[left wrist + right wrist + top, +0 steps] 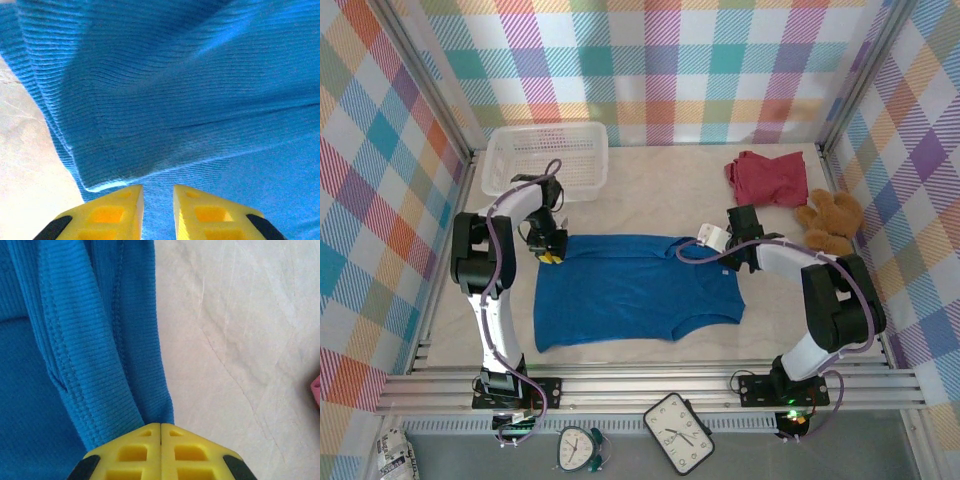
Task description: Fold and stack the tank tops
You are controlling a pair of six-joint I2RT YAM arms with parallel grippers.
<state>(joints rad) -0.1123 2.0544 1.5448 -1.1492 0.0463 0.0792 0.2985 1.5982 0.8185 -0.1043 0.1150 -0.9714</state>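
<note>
The blue tank top (630, 290) lies on the table (650, 195) with its far side folded over in a long strip, its straps toward the right. The left gripper (552, 255) sits at the far left corner of the blue tank top; its yellow fingers (117, 207) stand a narrow gap apart with blue ribbed cloth in the gap and a folded hem just ahead of the tips, and it cannot be told whether the cloth is clamped. The right gripper (715, 243) sits at the far right edge of the blue tank top, jaws pressed together and pinching a strap. A dark red tank top (770, 178) lies crumpled beyond the blue tank top's right end. A teddy bear (832, 222) lies right of the blue tank top, and a basket (545, 160) stands beyond its left corner.
</note>
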